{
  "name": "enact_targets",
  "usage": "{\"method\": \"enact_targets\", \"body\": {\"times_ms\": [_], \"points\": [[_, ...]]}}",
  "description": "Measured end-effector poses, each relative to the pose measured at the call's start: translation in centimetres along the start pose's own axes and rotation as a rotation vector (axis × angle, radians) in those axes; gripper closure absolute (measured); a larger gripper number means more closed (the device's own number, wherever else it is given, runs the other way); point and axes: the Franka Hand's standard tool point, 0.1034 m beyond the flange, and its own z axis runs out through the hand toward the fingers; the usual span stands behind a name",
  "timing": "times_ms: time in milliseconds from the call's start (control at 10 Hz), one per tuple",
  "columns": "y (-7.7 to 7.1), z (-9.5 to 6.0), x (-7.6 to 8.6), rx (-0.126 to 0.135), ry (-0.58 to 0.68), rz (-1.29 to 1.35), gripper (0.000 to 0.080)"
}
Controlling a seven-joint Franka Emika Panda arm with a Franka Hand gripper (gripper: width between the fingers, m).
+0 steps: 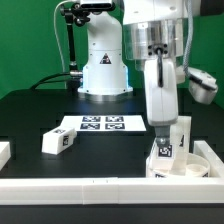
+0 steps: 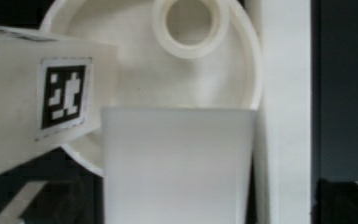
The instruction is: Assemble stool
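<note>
Bare table [image 1: 30, 110] between lying leg [image 1: 57, 141] and seat [image 2: 123, 70]

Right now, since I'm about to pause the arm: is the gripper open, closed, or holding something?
Gripper: open; it hangs right over a tagged leg at the seat.

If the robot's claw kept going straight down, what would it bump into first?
Probably the tagged white leg just below the gripper, beside the round seat. Whether they already touch is unclear.

Arm [image 1: 160, 45] hangs from above — tool [image 1: 165, 128] pointing straight down, fingers open.
</note>
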Motion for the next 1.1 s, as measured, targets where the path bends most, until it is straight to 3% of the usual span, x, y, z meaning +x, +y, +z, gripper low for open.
{"method": "enact_targets", "body": {"times_ms": [100,300,700,900,1100], "points": [[-0.4,-0.9,-0.2,0.013,-0.007,-0.007,0.0154],[-0.3,-0.7,-0.2,0.013,-0.005,-0.041,0.0151],[-0.4,-0.9,-2.0,0.005,0.041,-0.462,0.0151],[-0.5,-0.8,-2.8,0.022,0.069,-0.721,0.0151],[-0.5,-0.7,-2.7,0.017,0.071,-0.885,0.0151]]}}
